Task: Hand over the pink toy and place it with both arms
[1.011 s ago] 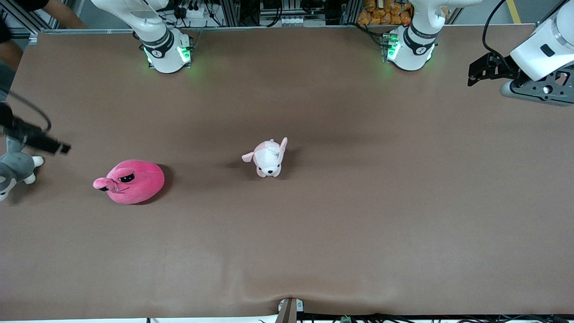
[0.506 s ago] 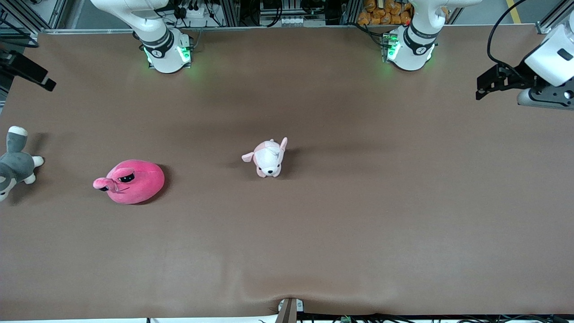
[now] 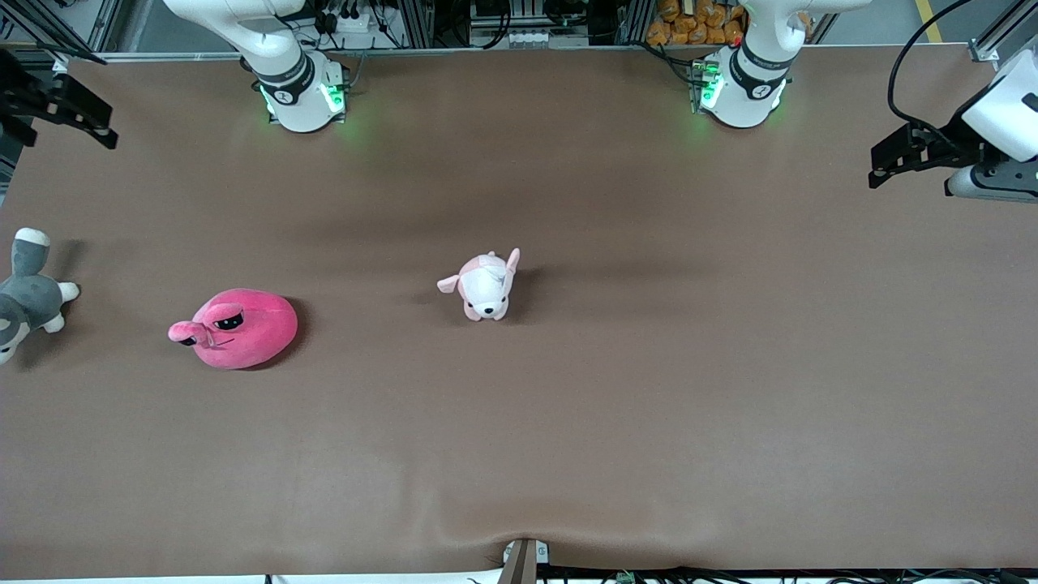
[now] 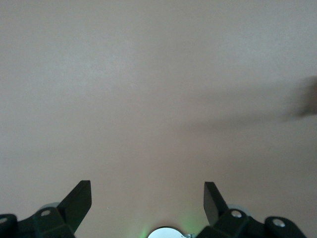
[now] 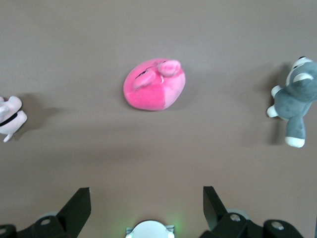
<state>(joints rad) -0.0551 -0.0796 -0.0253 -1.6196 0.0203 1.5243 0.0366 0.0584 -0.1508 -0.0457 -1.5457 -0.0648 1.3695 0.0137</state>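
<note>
Pink toy (image 3: 237,328) lying on the brown surface (image 3: 649,389), at 9 o'clock of the pale puppy plush (image 3: 484,286), grey plush (image 3: 24,296) at the right arm's end, left hand (image 3: 882,166) and right hand (image 3: 89,122) raised over the surface's ends, fingers spread, empty.

Even overhead light on the brown table (image 3: 616,422); soft shadows beside the pink toy (image 3: 241,328) and puppy plush (image 3: 484,285) (green base-light glow above). Left wrist view hazy, washed out.
</note>
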